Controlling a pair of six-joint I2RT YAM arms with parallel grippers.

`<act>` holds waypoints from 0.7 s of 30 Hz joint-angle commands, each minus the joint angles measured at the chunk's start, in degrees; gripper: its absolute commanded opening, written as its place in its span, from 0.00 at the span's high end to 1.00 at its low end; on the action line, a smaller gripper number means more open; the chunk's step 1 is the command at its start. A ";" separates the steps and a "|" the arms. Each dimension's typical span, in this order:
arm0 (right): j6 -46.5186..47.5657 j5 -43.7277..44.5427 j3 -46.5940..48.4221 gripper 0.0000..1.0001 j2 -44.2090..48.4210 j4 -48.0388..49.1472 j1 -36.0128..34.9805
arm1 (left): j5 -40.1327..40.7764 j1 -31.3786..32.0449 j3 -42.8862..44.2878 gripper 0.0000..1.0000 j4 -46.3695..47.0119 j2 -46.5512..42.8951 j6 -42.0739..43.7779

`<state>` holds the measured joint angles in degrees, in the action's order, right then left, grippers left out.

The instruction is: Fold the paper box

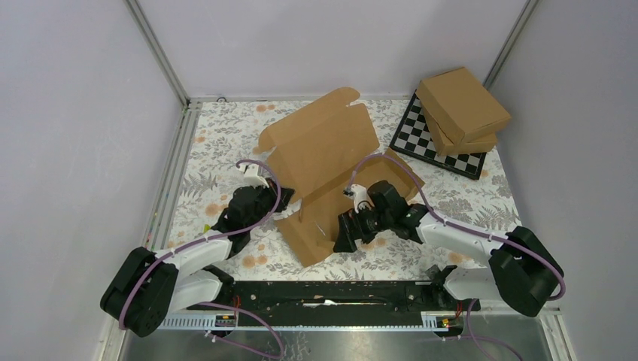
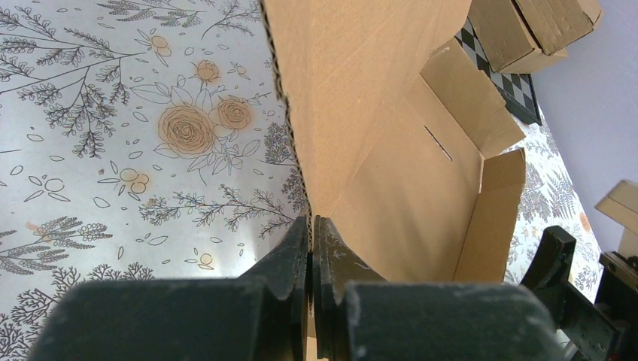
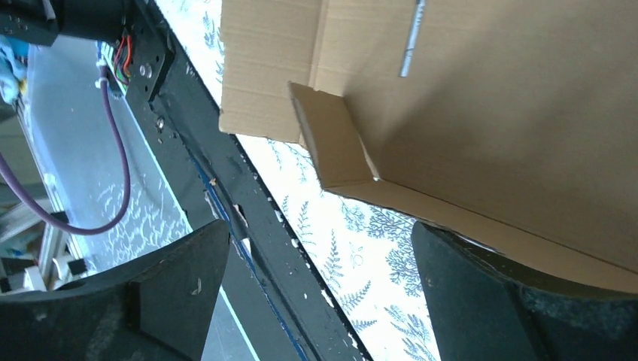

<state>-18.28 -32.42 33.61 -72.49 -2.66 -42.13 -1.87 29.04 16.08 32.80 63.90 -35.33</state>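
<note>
Black-fingered, the right gripper (image 3: 320,256) gapes wide at the near right corner of the plain brown die-cut cardboard paper box (image 1: 323,162), holding nothing. Slightly farther left, the left gripper (image 2: 311,229) is pinched tight on a raised panel's edge. The box lies half-folded mid-table on a floral-print cloth (image 1: 218,143). Far right, two closed cardboard boxes (image 1: 463,105) sit stacked on a black-and-white checkerboard (image 1: 421,143).

No legible text, label, brand, number or sign on the paper box (image 1: 323,147) or elsewhere.
</note>
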 commanded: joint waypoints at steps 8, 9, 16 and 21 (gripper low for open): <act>5.13 17.62 -0.08 0.00 -0.74 8.11 -11.83 | 1.36 0.41 2.39 1.00 -1.76 0.50 0.70; 5.14 20.41 -0.07 0.01 -0.73 8.11 -13.02 | 1.60 0.41 2.76 1.00 -2.70 0.49 0.60; -0.02 39.68 2.12 0.00 -1.66 6.96 -20.88 | 5.57 0.41 5.29 1.00 -9.21 0.29 -0.56; -2.37 52.34 5.25 0.00 -5.75 6.87 -28.54 | 5.97 0.41 6.07 1.00 -10.63 0.71 -0.72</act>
<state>-18.28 5.04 34.57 -75.50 1.98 -66.37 2.61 29.08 20.29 24.86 63.96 -36.05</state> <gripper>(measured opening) 0.993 0.018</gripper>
